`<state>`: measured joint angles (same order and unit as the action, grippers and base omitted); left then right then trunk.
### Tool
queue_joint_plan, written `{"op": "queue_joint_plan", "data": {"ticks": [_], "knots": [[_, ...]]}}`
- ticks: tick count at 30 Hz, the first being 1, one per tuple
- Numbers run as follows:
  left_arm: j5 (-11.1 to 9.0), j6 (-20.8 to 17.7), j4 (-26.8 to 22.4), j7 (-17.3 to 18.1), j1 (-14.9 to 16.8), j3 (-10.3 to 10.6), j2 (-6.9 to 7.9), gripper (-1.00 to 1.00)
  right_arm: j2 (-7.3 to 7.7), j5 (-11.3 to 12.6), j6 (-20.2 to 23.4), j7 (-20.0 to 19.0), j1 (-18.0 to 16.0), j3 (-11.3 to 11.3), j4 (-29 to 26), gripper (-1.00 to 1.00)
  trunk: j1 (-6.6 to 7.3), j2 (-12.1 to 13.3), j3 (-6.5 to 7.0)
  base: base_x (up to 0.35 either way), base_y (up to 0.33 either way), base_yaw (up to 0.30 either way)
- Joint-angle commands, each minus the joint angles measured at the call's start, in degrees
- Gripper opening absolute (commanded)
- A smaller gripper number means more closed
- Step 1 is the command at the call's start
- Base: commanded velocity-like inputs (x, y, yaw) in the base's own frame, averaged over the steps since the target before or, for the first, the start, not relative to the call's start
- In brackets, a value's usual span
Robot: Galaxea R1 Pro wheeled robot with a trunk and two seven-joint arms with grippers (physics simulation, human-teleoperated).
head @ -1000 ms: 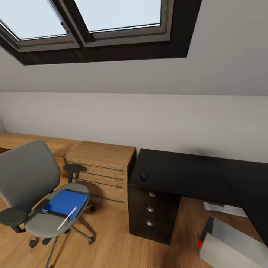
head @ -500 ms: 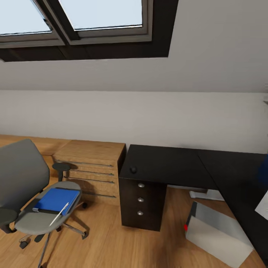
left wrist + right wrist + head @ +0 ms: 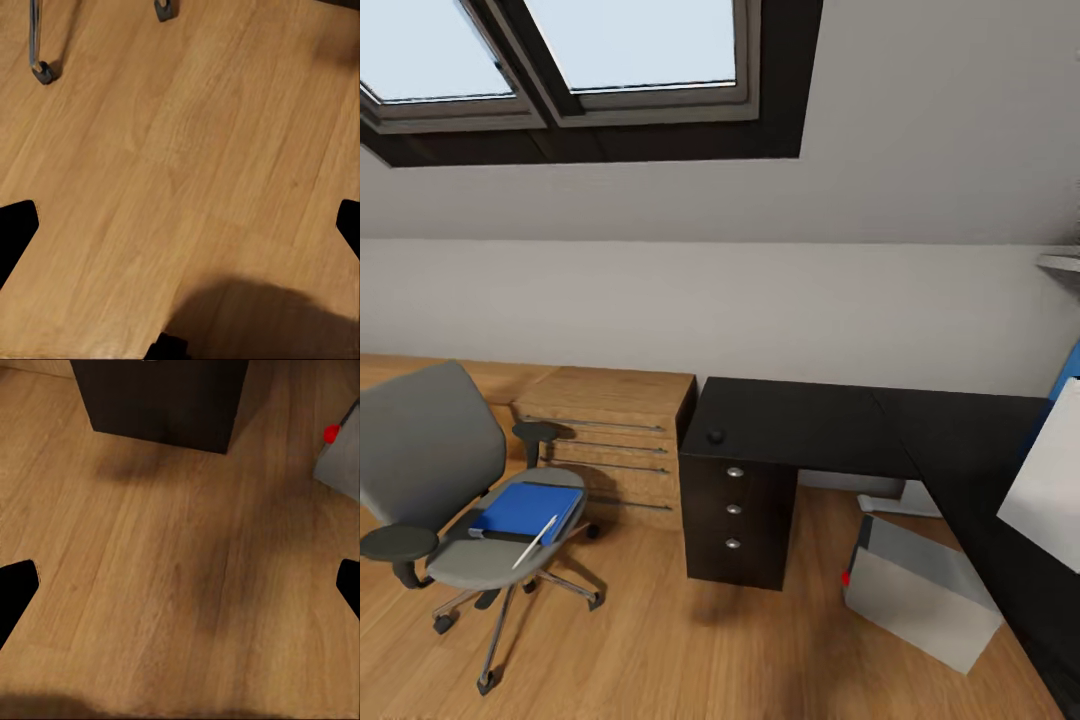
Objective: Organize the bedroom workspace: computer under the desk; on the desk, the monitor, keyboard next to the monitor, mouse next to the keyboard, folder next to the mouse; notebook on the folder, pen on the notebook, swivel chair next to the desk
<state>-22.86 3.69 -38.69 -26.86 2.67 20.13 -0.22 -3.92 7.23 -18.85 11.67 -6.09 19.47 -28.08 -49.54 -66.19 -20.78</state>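
With both grippers' fingers spread over bare floor and holding nothing, the robot's best approach is from the left, toward the chair point(image 3: 460, 500), where the folder point(image 3: 525, 508) and pen point(image 3: 534, 541) lie, well apart from the desk point(image 3: 810, 425).

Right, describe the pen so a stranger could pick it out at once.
Find the grey padded swivel chair on the wooden floor, left of the glossy black desk. On its seat lies a flat bright blue folder; the thin white stick-like pen rests slantwise across the folder's near edge.
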Motion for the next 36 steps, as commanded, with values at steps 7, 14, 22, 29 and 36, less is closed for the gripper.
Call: {"op": "queue_joint_plan", "data": {"ticks": [7, 14, 22, 29, 36], "knots": [[-0.65, 0.38, 0.02, -0.31, 0.06, 0.05, 0.05, 1.00, 0.24, 0.39, -0.15, 0.36, -0.06, 0.30, 1.86, 1.00, 0.04, -0.04, -0.06, -0.338, 0.000, 0.000], [-0.66, 0.39, 0.02, -0.30, 0.06, -0.08, 0.05, 1.00, 0.69, 0.50, -0.20, 0.44, -0.06, -0.11, 16.76, 1.00, 0.04, -0.04, -0.06, -0.338, 0.000, 0.000], [-0.65, 0.43, 0.02, -0.30, 0.06, -0.13, 0.08, 1.00, 0.67, 0.57, -0.14, 0.46, -0.06, 0.03, 24.41, 1.00, 0.04, -0.04, -0.06, -0.338, 0.000, 0.000], [-0.77, 0.98, 0.02, -0.26, 0.06, -0.26, 0.13, 1.00, 0.66, 0.64, -0.14, 0.46, -0.06, -0.07, 24.96, 1.00, 0.04, -0.04, -0.06, -0.338, 0.000, 0.000], [-0.64, 1.54, 2.62, -0.22, 0.06, -0.12, 0.14, 1.00, 0.66, 0.66, -0.14, 0.46, -0.06, 0.00, 25.01, 1.00, 0.04, -0.04, -0.06, -0.338, 0.000, 0.000]]}}
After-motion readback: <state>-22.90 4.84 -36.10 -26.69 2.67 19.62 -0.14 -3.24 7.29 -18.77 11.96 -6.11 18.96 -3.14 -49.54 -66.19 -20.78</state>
